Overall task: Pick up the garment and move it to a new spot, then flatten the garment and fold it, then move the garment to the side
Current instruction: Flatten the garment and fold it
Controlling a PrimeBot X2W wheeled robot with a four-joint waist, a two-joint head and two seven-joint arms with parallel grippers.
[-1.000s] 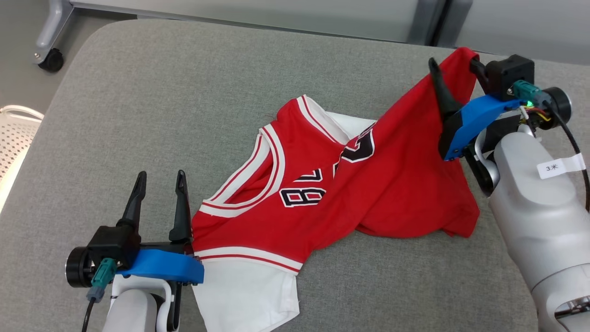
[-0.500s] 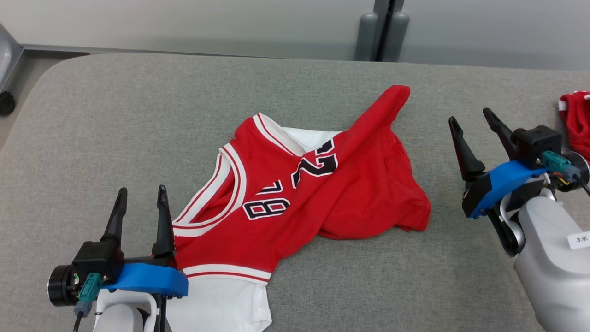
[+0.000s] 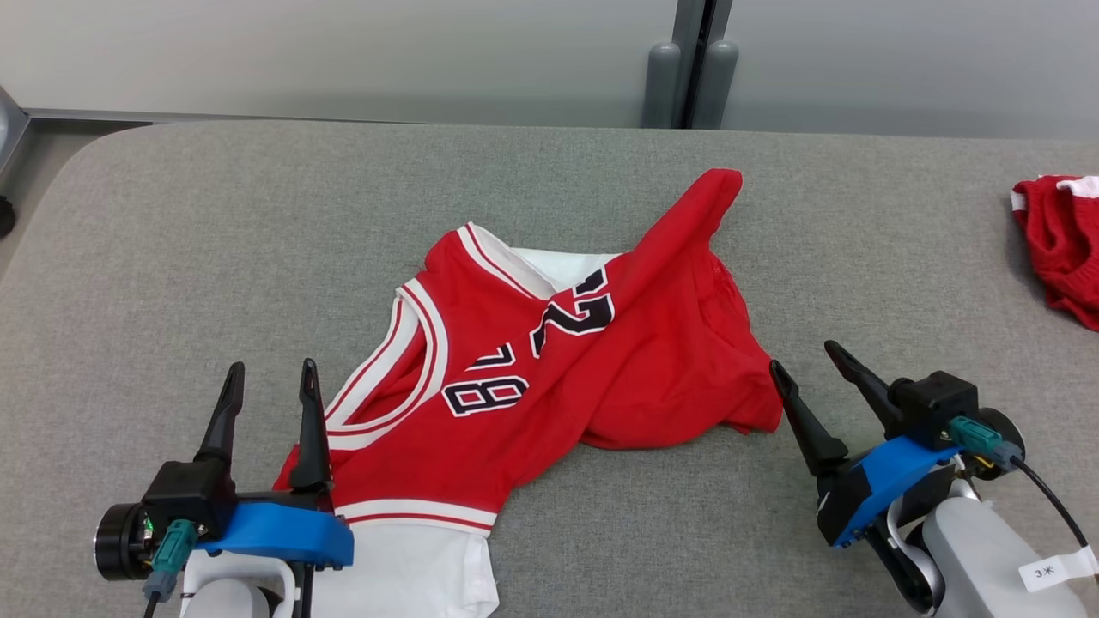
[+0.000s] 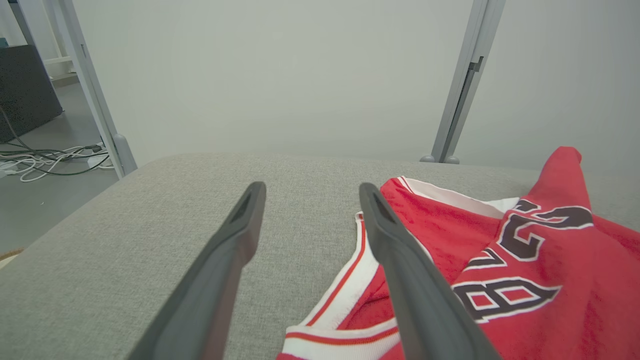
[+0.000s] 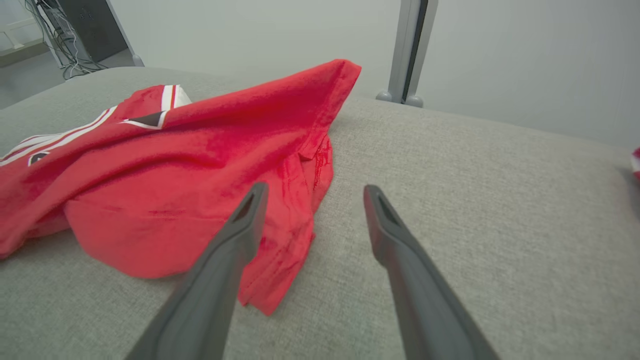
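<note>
Garment (image 3: 601, 378) between left tool (image 3: 271, 366), right tool (image 3: 803, 355) — both released — head view adds red cloth (image 3: 1060, 249).

Your left gripper (image 3: 270, 371), black on a blue bracket, sits at the lower left of the head view. Its two long dark fingers (image 3: 312, 429) point straight up the frame, spread apart, gripping nothing. Your right gripper (image 3: 804, 356) sits lower right on its pale grey forearm (image 3: 970, 558), fingers leaning up-left, likewise parted and empty.
</note>
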